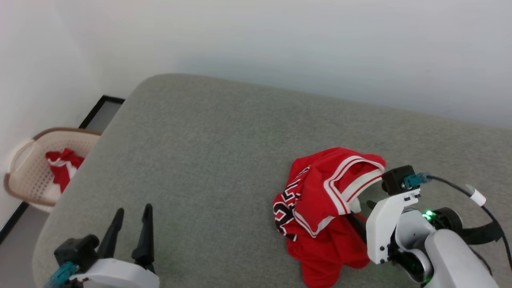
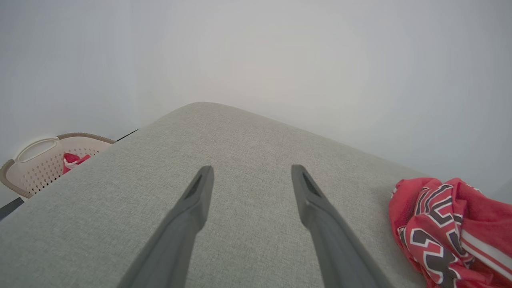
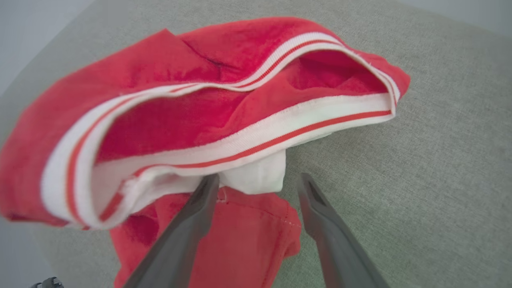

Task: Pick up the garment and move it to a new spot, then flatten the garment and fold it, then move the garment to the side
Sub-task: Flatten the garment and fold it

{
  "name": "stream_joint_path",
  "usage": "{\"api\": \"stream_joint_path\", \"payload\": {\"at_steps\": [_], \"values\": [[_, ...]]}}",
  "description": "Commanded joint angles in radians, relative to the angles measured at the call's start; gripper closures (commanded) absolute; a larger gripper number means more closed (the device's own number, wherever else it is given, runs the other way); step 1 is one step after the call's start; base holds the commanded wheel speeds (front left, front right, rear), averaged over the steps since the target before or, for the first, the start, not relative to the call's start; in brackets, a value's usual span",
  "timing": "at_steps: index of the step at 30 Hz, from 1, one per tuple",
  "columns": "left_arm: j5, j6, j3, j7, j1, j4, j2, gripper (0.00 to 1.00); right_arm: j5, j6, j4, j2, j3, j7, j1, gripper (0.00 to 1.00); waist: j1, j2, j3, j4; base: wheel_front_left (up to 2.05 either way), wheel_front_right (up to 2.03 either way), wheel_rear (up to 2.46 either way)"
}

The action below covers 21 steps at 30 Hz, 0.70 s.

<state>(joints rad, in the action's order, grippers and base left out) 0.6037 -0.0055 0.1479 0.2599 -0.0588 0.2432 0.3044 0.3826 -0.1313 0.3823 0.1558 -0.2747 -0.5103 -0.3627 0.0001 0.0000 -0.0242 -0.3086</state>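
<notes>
Nearest, the left gripper hovers low over the grey cushion, fingers spread wide and empty. The right gripper, equally wide and clamping nothing, points into the garment, a white fold between its tips. That one red jersey lies crumpled at the cushion's right, striped trim uppermost. Far left, one basket holds another red cloth.
</notes>
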Motion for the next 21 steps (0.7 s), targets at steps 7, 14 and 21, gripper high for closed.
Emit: {"api": "stream_joint_path", "payload": {"at_steps": [7,14,21], "values": [[-0.017,-0.022,0.007,0.005,-0.044,0.017,-0.025,0.0,0.021,0.001,0.07,0.017,-0.003,-0.043,-0.062,0.0,-0.0001,0.0,-0.063,-0.057,0.0,0.0,0.0],[-0.029,-0.035,-0.001,0.005,-0.072,0.038,-0.044,0.0,0.031,0.001,0.118,0.028,-0.026,-0.037,-0.101,0.72,-0.0001,0.0,-0.09,-0.077,0.0,0.0,0.0],[-0.042,-0.044,-0.028,0.004,-0.066,0.047,-0.052,0.0,0.055,0.001,0.121,0.049,-0.051,-0.02,-0.124,1.0,-0.0001,0.0,-0.083,-0.07,0.0,0.0,0.0]]}}
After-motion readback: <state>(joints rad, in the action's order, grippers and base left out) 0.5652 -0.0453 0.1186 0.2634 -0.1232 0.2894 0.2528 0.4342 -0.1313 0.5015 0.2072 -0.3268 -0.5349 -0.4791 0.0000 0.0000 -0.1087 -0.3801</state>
